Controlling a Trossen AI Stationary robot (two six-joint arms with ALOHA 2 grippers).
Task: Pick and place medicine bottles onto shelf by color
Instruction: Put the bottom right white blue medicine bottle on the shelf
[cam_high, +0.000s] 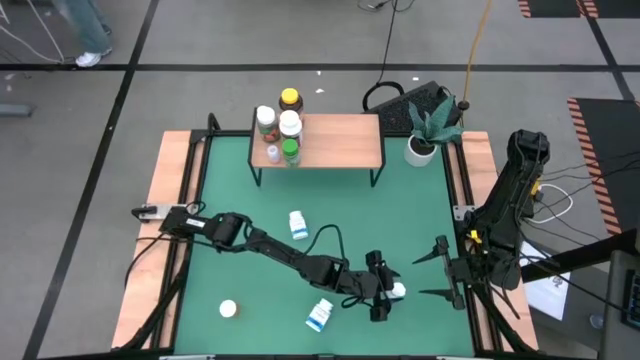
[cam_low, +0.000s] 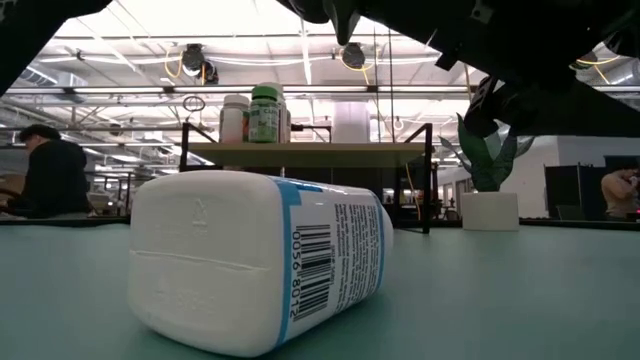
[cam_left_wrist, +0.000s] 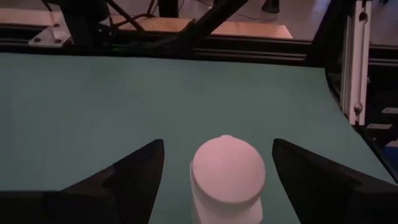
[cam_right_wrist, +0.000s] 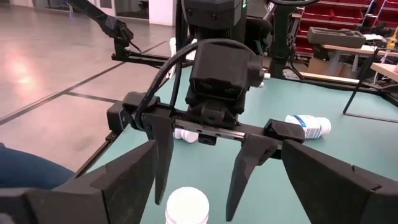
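Left tool (cam_high: 388, 294) spread wide, fingers (cam_right_wrist: 163, 155) straddling small upright white medicine bottle (cam_high: 398, 291) near right edge of green tabletop (cam_high: 250, 260), not gripping it. Right tool (cam_high: 432, 273) spread open just beside, empty. Low light-wood shelf with black legs (cam_high: 340, 140) well apart, carrying five bottles

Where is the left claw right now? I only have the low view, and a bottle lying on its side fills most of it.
Observer: The left claw is low over the right side of the green mat, with an upright white bottle between its fingers.
Operator: Is it gripping that bottle?
Observer: No. The left wrist view shows a gap of bare mat on each side of the bottle, so the claw is open and touching nothing.
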